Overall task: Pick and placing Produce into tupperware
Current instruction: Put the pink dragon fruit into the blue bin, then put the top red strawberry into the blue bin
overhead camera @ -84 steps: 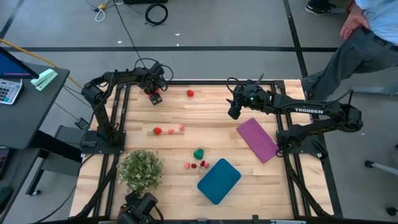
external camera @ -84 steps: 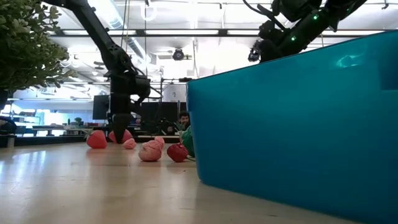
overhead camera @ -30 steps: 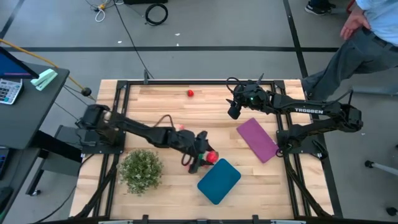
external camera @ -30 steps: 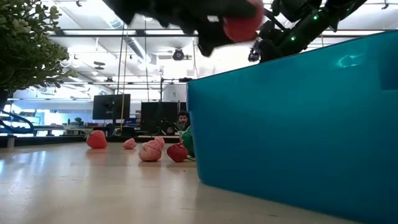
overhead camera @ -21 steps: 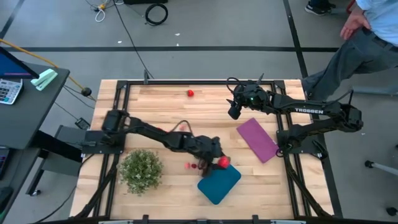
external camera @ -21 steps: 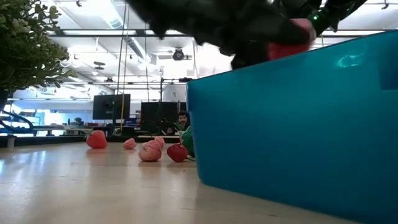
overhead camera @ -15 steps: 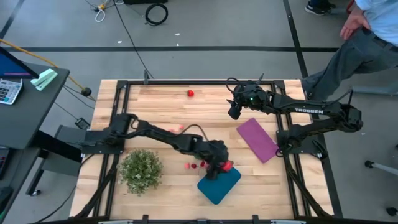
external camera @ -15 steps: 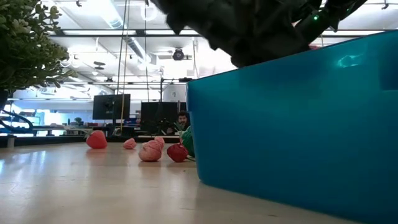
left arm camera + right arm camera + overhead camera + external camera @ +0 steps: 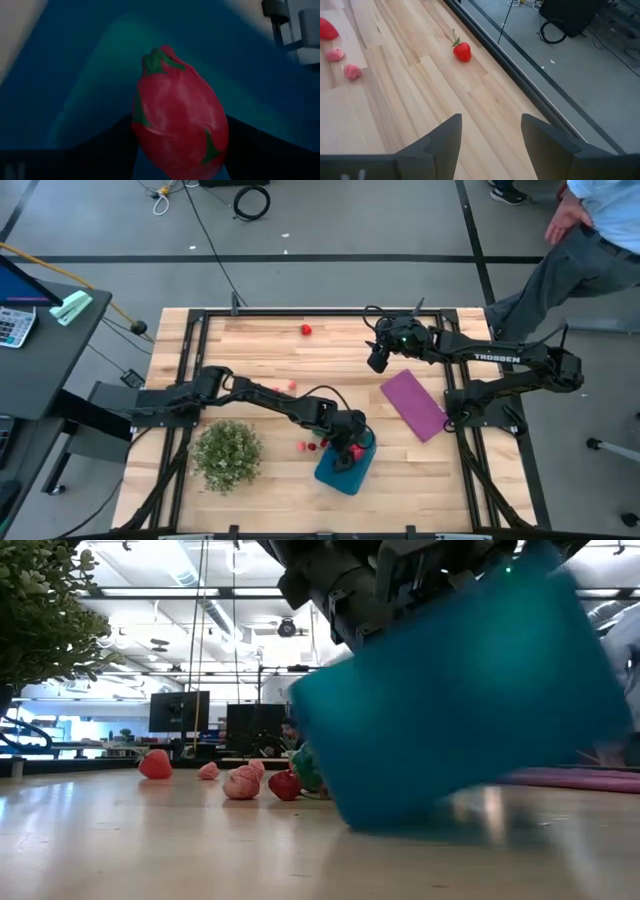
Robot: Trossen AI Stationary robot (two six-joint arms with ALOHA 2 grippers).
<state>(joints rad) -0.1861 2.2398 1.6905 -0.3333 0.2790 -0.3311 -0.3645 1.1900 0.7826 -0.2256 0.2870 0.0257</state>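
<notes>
Caught the left gripper (image 9: pixel 352 450) at roughly 5 o'clock from the middle of the table (image 9: pixel 250 350), reaching down into the tupperware (image 9: pixel 340 473). Had its fingers (image 9: pixel 102 150) about half open around a red toy fruit (image 9: pixel 177 130) with green scales, fruit sitting right between them over the teal floor of the container in the left wrist view. Couldn't tell whether the fruit touched the bottom.

Looked tipped in the low view, that tupperware (image 9: pixel 460 710), one end up off the wood and blurred.

Left a few loose bits of produce just beside the container at about 9 o'clock of it: small red pieces (image 9: pixel 312 446) in the high view, and from table height a red one (image 9: pixel 285 785), a pink one (image 9: pixel 241 782) and a green one (image 9: pixel 308 768) tucked against the teal wall. Farther back, another red (image 9: pixel 155 764) and a small pink (image 9: pixel 208 771).

Found a lone strawberry (image 9: pixel 306 330) way up at 12 o'clock, well apart from everything.

Saw the right gripper (image 9: pixel 377 360) hanging around 1 o'clock, about half open and holding nothing, next to a purple rectangle (image 9: pixel 413 405) at 3 o'clock.

Also noticed a bushy plant (image 9: pixel 227 452) at 8 o'clock.
</notes>
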